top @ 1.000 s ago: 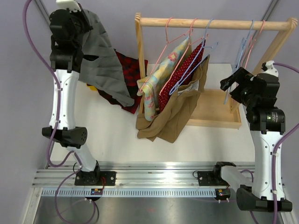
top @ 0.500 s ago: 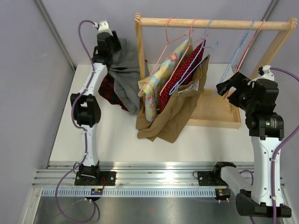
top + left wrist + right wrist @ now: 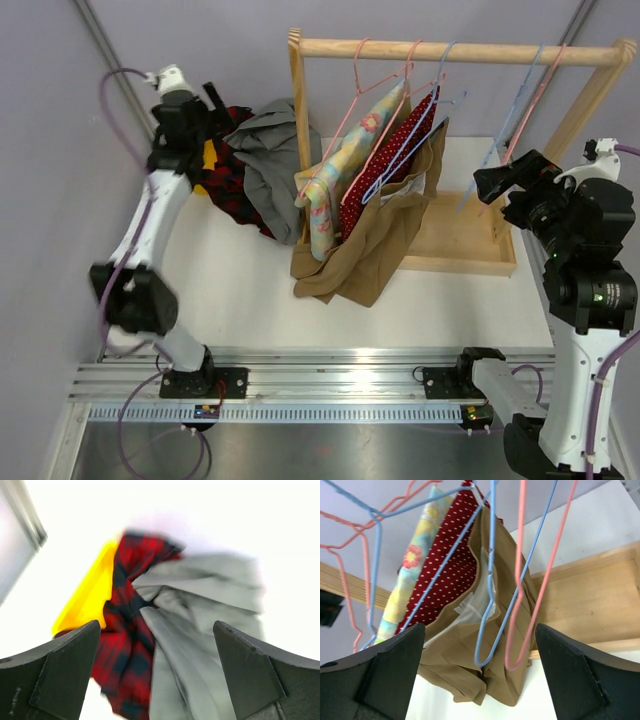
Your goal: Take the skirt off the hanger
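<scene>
On my white bench (image 3: 230,290) lie a grey skirt (image 3: 268,165), a red plaid cloth (image 3: 232,198) and a yellow bin (image 3: 207,157), heaped beside the wooden rack (image 3: 465,240).

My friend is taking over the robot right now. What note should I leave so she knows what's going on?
Left gripper: open, above the cloth pile, holding nothing.
Right gripper: open, by the empty hangers, holding nothing.
Done: grey skirt lies off its hanger on the pile, left of the rack.
Left: floral skirt, dotted skirt, tan skirt hang on the rack.

Grey skirt (image 3: 268,150) — matt cloth, seemingly soft
</scene>
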Robot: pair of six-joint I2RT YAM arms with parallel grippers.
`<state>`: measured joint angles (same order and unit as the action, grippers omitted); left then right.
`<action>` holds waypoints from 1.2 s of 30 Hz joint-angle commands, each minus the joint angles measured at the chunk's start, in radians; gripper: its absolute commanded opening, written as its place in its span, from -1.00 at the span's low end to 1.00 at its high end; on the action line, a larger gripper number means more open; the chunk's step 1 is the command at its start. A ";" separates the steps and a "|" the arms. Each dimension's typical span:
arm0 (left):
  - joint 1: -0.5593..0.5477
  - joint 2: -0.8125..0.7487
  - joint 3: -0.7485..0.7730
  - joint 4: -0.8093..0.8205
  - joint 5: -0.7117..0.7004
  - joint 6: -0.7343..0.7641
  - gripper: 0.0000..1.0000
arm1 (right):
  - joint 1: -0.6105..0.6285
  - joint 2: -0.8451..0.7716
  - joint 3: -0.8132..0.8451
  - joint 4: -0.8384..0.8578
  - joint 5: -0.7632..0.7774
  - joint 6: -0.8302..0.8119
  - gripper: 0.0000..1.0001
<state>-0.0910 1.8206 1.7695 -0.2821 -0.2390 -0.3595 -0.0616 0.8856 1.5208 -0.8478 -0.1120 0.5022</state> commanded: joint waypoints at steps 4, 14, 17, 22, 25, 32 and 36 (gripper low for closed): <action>-0.044 -0.633 -0.436 0.154 0.076 0.011 0.98 | -0.004 0.032 0.136 0.021 -0.179 0.012 0.99; -0.090 -1.144 -0.827 0.011 0.539 -0.027 0.54 | -0.003 0.234 0.348 0.125 -0.333 0.100 0.99; -0.090 -1.241 -0.835 -0.173 0.418 0.028 -0.57 | -0.003 0.309 0.366 0.176 -0.377 0.136 0.99; -0.090 -1.346 -0.837 -0.423 0.210 0.054 -0.43 | 0.112 0.421 0.456 0.143 -0.309 0.089 0.93; -0.099 -1.406 -0.855 -0.471 0.130 0.039 0.98 | 0.239 0.498 0.545 0.081 -0.160 0.023 0.92; -0.099 -1.472 -0.869 -0.539 -0.062 -0.015 0.98 | 0.338 0.567 0.532 0.102 -0.048 0.015 0.60; -0.099 -1.497 -0.892 -0.520 -0.059 -0.025 0.98 | 0.355 0.570 0.477 0.131 -0.031 0.022 0.16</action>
<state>-0.1867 0.3458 0.8936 -0.8185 -0.2462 -0.3676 0.2764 1.4612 2.0136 -0.7582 -0.2001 0.5354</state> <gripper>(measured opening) 0.987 0.620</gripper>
